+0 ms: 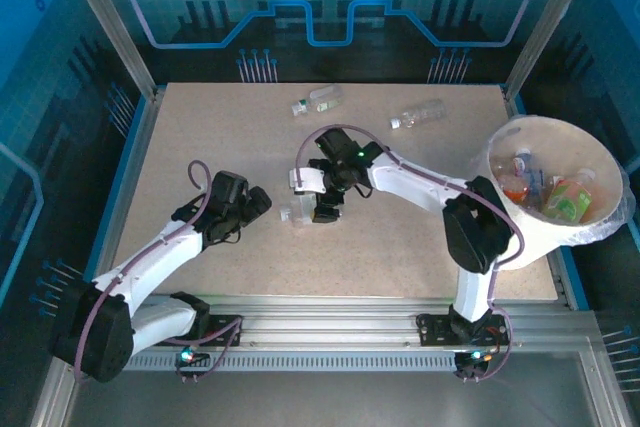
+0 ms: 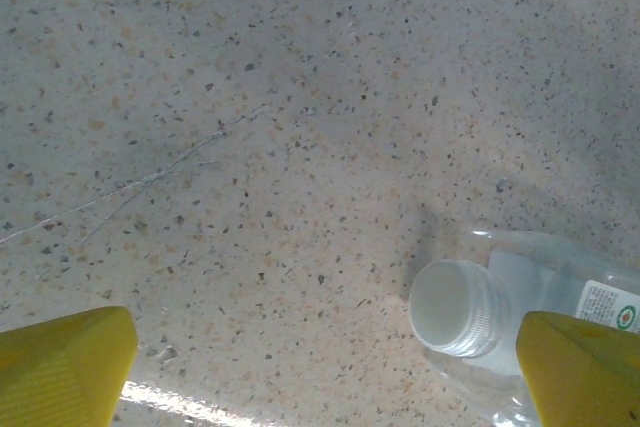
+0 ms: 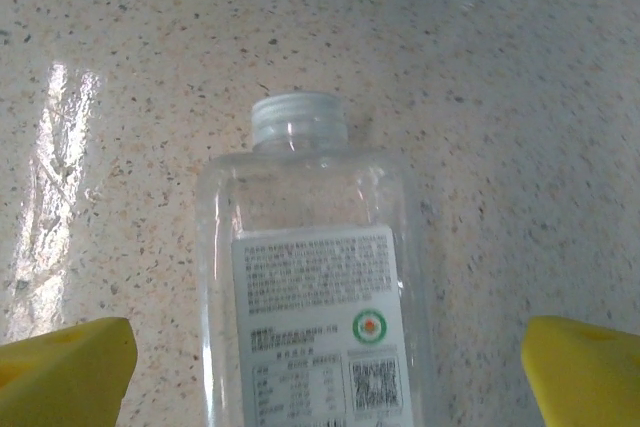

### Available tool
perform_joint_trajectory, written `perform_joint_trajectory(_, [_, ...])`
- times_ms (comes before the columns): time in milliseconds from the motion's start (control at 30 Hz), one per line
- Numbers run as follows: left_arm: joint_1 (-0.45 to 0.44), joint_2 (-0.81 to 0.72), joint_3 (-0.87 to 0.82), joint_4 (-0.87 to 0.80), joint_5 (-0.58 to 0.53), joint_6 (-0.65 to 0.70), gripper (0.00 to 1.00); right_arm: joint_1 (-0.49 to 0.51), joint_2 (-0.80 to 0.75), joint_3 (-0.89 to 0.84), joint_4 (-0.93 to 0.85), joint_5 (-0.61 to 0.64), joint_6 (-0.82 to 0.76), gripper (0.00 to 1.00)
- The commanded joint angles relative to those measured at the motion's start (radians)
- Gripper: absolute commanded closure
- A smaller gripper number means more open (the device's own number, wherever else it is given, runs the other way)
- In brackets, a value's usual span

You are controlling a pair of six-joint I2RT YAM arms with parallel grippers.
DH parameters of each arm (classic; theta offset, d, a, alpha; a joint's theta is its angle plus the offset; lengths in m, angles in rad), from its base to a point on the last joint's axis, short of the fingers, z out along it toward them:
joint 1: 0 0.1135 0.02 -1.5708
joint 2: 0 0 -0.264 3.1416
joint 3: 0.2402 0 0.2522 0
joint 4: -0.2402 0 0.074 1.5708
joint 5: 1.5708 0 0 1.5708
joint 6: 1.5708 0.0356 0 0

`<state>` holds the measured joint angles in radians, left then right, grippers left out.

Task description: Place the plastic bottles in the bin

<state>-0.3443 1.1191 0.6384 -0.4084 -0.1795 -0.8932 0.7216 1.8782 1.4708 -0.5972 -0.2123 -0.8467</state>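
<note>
A clear plastic bottle (image 3: 315, 297) with a white cap and white label lies flat on the table, between the yellow fingertips (image 3: 65, 372) of my right gripper (image 3: 325, 377), which is open and hangs over it without touching. From above, this bottle (image 1: 296, 213) lies partly under the right gripper (image 1: 325, 209). My left gripper (image 1: 258, 202) is open a little to its left, and the bottle's cap (image 2: 455, 307) shows near that gripper's right fingertip (image 2: 580, 372). Two more clear bottles (image 1: 318, 101) (image 1: 418, 114) lie at the back. The white bin (image 1: 530, 237) stands at the right edge with several bottles (image 1: 570, 197) inside.
The speckled tabletop (image 1: 200, 137) is bordered by a metal frame, with upright posts (image 1: 110, 22) at the back corners. The right arm's elbow (image 1: 475, 227) sits close against the bin's left side.
</note>
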Motion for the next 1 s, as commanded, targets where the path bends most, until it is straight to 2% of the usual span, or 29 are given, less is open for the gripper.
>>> perform_joint_trajectory(0, [0.013, -0.006, 0.004, -0.049, -0.005, -0.021, 0.01, 0.028, 0.077, 0.084, -0.157, -0.002, -0.115, 0.0])
perform_joint_trajectory(233, [0.025, -0.031, -0.016, -0.056, -0.004, -0.021, 0.01, 0.037, 0.215, 0.224, -0.239, 0.048, -0.084, 0.0])
perform_joint_trajectory(533, [0.038, -0.03, -0.02, -0.058, 0.001, -0.009, 0.01, 0.048, 0.294, 0.244, -0.252, 0.137, -0.029, 0.01])
perform_joint_trajectory(967, [0.041, -0.001, 0.014, -0.039, 0.054, -0.014, 0.01, 0.047, 0.143, 0.137, -0.15, 0.109, -0.014, 0.15])
